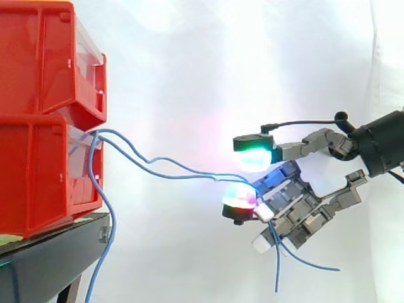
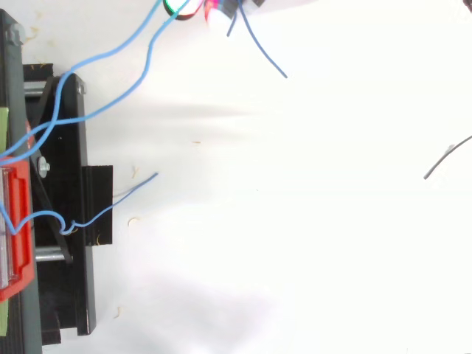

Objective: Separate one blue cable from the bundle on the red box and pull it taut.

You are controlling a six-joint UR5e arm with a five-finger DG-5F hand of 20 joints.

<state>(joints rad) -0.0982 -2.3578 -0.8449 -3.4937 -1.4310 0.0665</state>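
where the fingers [image 1: 242, 197] pinch, the blue cables [image 1: 189, 178] hide.

A robot lab test cell: a plain white curtain [image 1: 189, 76] backs everything, 2 red bins [image 1: 38, 69] sit stacked on a black stand [image 1: 50, 262], and a robot hand [image 1: 302, 208] with glowing pads pinches blue cables [image 1: 149, 160] strung from the bins.
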